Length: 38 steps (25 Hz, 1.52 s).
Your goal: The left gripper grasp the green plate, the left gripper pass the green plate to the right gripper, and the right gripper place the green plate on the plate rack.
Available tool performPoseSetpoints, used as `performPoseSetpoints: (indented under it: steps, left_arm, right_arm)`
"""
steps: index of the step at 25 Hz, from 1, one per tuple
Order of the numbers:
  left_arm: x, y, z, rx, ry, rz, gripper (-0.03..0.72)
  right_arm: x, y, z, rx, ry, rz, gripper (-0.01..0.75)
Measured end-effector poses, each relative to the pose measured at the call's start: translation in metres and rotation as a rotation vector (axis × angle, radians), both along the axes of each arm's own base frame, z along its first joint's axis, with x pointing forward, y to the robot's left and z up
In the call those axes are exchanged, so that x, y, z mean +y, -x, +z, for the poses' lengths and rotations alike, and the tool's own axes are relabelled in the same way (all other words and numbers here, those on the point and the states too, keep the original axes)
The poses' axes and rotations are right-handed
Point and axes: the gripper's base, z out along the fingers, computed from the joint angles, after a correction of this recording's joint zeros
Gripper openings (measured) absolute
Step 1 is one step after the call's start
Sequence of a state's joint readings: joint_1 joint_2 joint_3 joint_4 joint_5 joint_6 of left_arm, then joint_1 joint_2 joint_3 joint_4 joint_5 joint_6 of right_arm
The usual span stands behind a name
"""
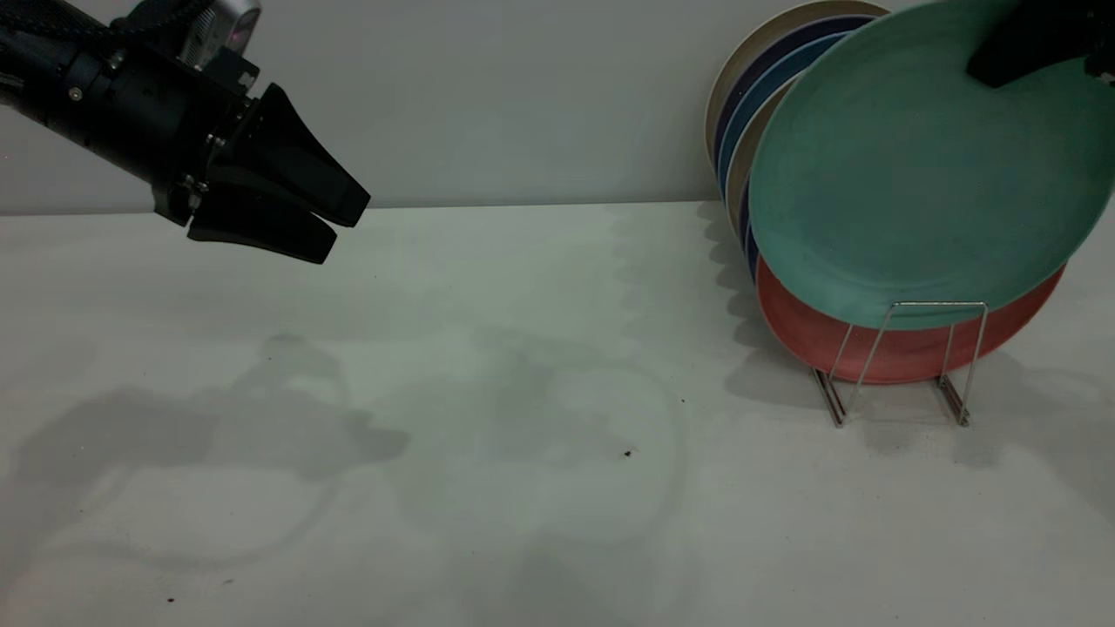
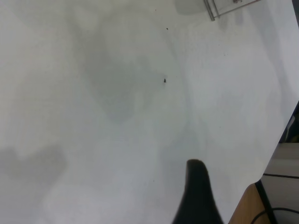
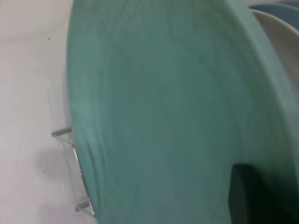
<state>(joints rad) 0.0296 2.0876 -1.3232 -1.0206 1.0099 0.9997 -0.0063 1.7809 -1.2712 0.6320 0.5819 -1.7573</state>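
Exterior view. The plate rack (image 1: 902, 361) stands on the white table (image 1: 523, 435) at about 3 o'clock in the frame. A salmon-pink plate (image 1: 871, 348) sits in the rack, and behind it, toward 11 o'clock, a stack of blue and beige plates (image 1: 749, 113) stands on edge. The green plate (image 1: 915, 174) is tilted in front of these, its lower rim behind the front wire loop, overlapping the pink plate. The right gripper (image 1: 1028, 52) is at the plate's upper rim, at 1 o'clock of it, one black finger lying on the face; it is closed on the plate. The left gripper (image 1: 335, 222) hangs above the table at 10 o'clock in the frame, well apart from the rack, fingers almost fully open and holding nothing.

Left wrist view. One black fingertip (image 2: 198, 186) over bare table (image 2: 117, 116); a small dark speck (image 2: 164, 80) lies on the surface. A corner of the rack (image 2: 212, 11) shows at the frame edge.

Right wrist view. The green plate (image 3: 163, 116) fills the frame, a finger (image 3: 247, 196) pressed on its face. Rack wires (image 3: 77, 158) show beside its rim; a beige plate (image 3: 280, 42) stands just behind.
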Motion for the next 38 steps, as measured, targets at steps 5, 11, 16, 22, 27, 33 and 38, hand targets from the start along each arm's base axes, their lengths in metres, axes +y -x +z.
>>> performPoseSetpoints:
  steps: [5, 11, 16, 22, 27, 33, 38]
  left_arm:
    - [0.000, 0.000, 0.000, 0.000, 0.000, 0.000, 0.580]
    - [0.000, 0.000, 0.000, 0.000, 0.000, 0.000, 0.580]
    - [0.000, 0.000, 0.000, 0.000, 0.000, -0.001, 0.580]
    - [0.000, 0.001, 0.009, -0.023, -0.001, -0.001, 0.580]
    - [0.010, 0.007, 0.053, -0.128, -0.007, 0.025, 0.580]
    - [0.020, 0.036, 0.126, -0.246, -0.062, 0.062, 0.580]
    - [0.026, 0.076, 0.171, -0.253, -0.193, 0.062, 0.580]
  right_arm:
    - [0.000, 0.001, 0.000, 0.022, -0.024, -0.023, 0.126]
    - [0.001, 0.004, -0.002, 0.067, -0.045, -0.012, 0.266]
    - [0.004, 0.009, -0.004, 0.116, -0.060, 0.018, 0.298]
    - [0.006, 0.015, 0.001, 0.167, -0.106, -0.005, 0.298]
    - [0.010, 0.032, 0.029, 0.224, -0.227, -0.116, 0.298]
    - [0.017, 0.078, 0.083, 0.425, -0.494, -0.387, 0.298]
    - [0.018, 0.115, 0.107, 0.602, -0.564, -0.540, 0.298]
